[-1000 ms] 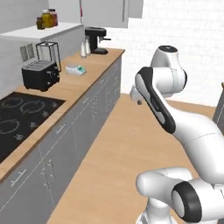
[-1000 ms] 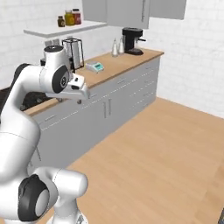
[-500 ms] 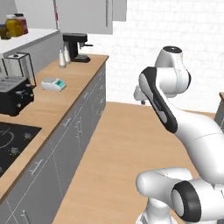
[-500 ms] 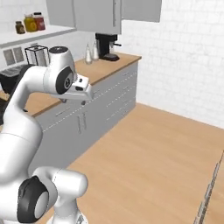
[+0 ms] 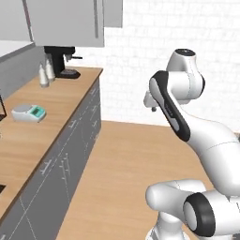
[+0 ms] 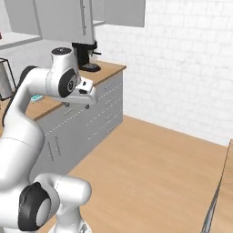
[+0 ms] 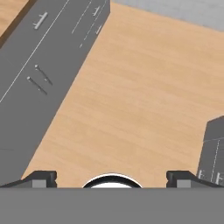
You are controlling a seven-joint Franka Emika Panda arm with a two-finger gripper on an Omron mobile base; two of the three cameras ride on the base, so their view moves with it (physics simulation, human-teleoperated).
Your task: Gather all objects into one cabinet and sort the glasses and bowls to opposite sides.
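We see our gripper (image 7: 111, 177) from the hand view with its two dark fingertips (image 7: 40, 177) set wide apart at the bottom edge, nothing between them, looking down over bare wooden floor (image 7: 131, 96). In the right base view the hand (image 6: 86, 93) hangs in the air off the front of the counter, well above the floor and touching nothing. Nearest to us on the left, the grey base units (image 5: 61, 173) run along under a wooden counter (image 5: 47, 122), with bar handles on their fronts; the hand view shows the same grey fronts (image 7: 39, 74) slanting across its left side. On the counter a small white scale (image 5: 29, 113) with a teal panel sits by itself, well apart from what stands farther along. Beyond it, near the far end of the counter, two small pale bottles (image 5: 45, 75) stand just beside a black coffee machine (image 5: 61, 61). Above that end hangs the cabinet (image 5: 65, 21), its flat grey doors closed and a long bar handle (image 5: 97, 18) running down one door; in the right base view it (image 6: 68, 18) sits above the coffee machine (image 6: 85, 54). A white brick wall (image 5: 140, 56) closes the room behind. We cannot tell where the cups or the bowl are.
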